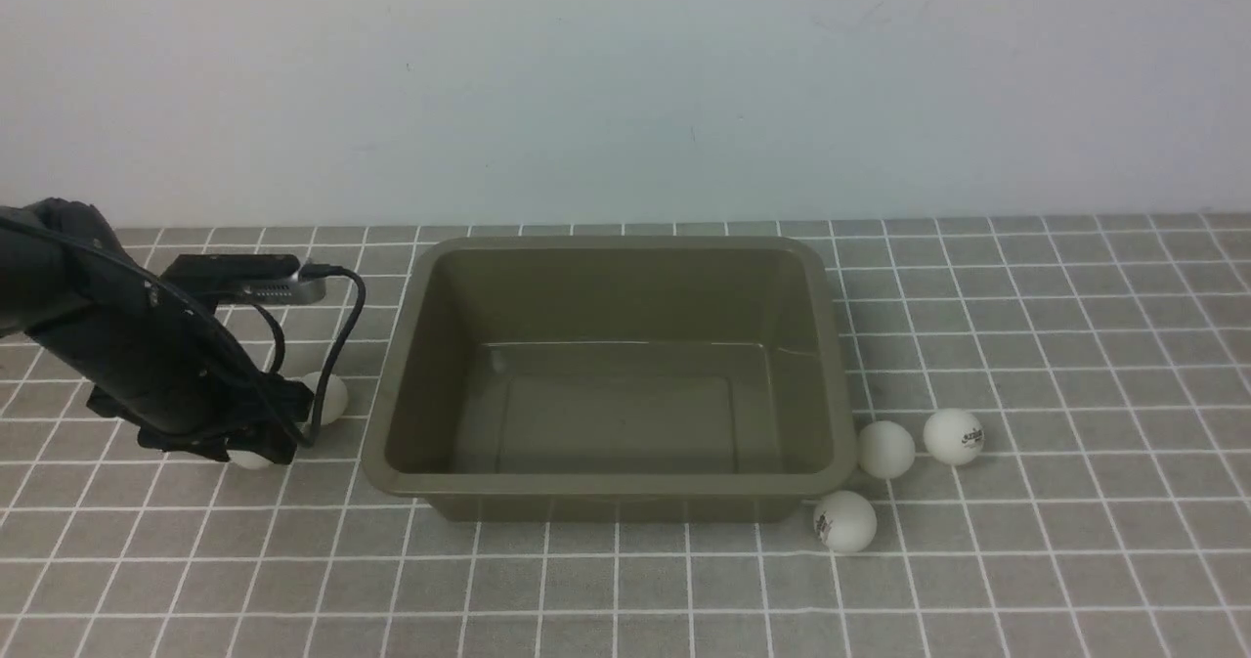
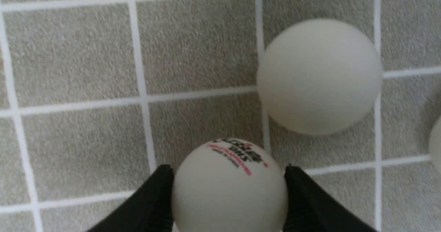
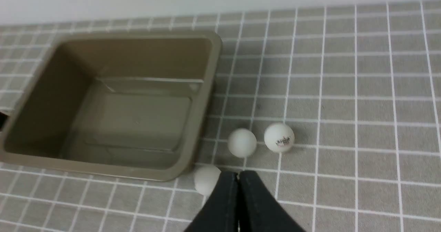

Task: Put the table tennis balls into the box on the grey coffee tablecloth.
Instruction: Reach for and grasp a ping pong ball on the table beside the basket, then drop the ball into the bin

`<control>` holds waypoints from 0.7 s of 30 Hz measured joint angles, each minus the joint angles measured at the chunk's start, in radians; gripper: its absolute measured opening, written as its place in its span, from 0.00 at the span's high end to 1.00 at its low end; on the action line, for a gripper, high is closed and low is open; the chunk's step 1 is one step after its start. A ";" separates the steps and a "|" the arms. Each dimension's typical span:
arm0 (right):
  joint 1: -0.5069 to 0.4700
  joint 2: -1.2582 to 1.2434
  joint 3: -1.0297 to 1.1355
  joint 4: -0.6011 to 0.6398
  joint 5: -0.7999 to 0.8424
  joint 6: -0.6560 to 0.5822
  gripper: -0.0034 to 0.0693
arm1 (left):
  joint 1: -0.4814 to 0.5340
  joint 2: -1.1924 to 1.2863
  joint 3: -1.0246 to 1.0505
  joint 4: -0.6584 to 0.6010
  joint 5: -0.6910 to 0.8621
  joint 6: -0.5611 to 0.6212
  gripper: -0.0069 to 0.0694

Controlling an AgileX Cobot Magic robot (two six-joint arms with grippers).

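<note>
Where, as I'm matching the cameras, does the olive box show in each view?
Front view: box in the middle.
Left wrist view: not in it.
Right wrist view: box in the picture's left half.
Shared landmark: the rightmost ball, right of the box, in both those views.

A plain pale wall (image 1: 625, 81) fills the background. Faint scuff marks (image 1: 848, 15) sit on the wall's upper right. Wall illumination is even, diffuse.
</note>
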 joint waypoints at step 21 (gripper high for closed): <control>0.033 0.849 -0.222 -0.049 -0.144 -0.068 0.34 | -0.367 -0.128 -0.132 -0.069 0.178 -0.069 0.37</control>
